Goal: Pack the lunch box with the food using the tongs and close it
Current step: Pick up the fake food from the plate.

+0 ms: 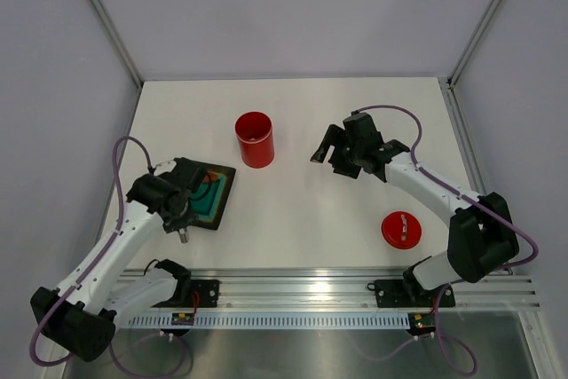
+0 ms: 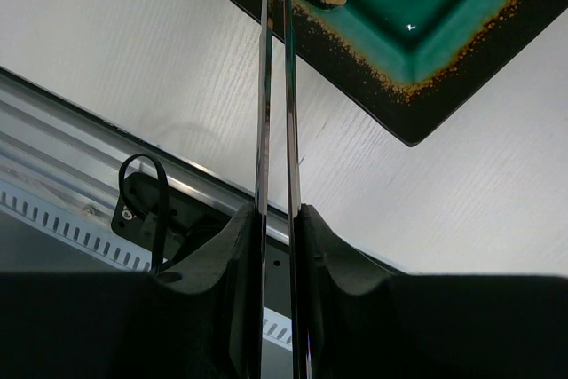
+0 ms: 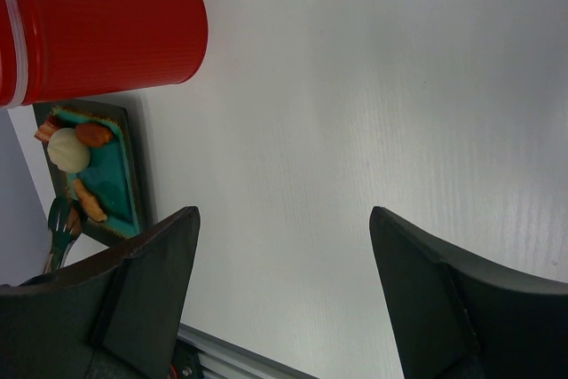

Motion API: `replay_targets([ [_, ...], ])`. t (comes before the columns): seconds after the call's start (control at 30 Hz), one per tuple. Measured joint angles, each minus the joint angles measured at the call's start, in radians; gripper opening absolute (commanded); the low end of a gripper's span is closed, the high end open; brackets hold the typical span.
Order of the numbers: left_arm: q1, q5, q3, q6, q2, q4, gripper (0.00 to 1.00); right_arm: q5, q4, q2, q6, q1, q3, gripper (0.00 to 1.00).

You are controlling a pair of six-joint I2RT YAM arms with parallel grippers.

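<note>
Left fingers clamped on slim shiny metal tongs, right fingers apart, ribbed red lunch box

glossy ribbed lunch box, polished metal tongs

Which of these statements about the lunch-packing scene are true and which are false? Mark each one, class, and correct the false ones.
1. The red lunch box stands open, with no lid on it. True.
2. The red lid lies on the tray. False: it lies on the bare table, well away from the tray.
3. The left tool is closed on the tongs. True.
4. The right tool holds the cream ball. False: its jaws are open and empty, and the ball sits on the tray.
</note>
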Motion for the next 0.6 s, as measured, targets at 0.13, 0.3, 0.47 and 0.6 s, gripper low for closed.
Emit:
replay_targets([
  [0.13, 0.000, 0.002, 0.012, 0.013, 0.002, -0.006, 0.19, 0.000, 0.000, 0.000, 0.000, 0.000, 0.000, 0.85],
  [0.3, 0.000, 0.012, 0.030, 0.018, -0.008, -0.008, 0.22, 0.000, 0.000, 0.003, 0.000, 0.000, 0.000, 0.86],
  [0.47, 0.000, 0.031, 0.053, 0.008, -0.043, -0.011, 0.27, 0.000, 0.000, 0.007, 0.000, 0.000, 0.000, 0.86],
  [0.6, 0.000, 0.032, 0.072, -0.009, -0.048, -0.009, 0.38, 0.000, 0.000, 0.011, 0.000, 0.000, 0.000, 0.86],
])
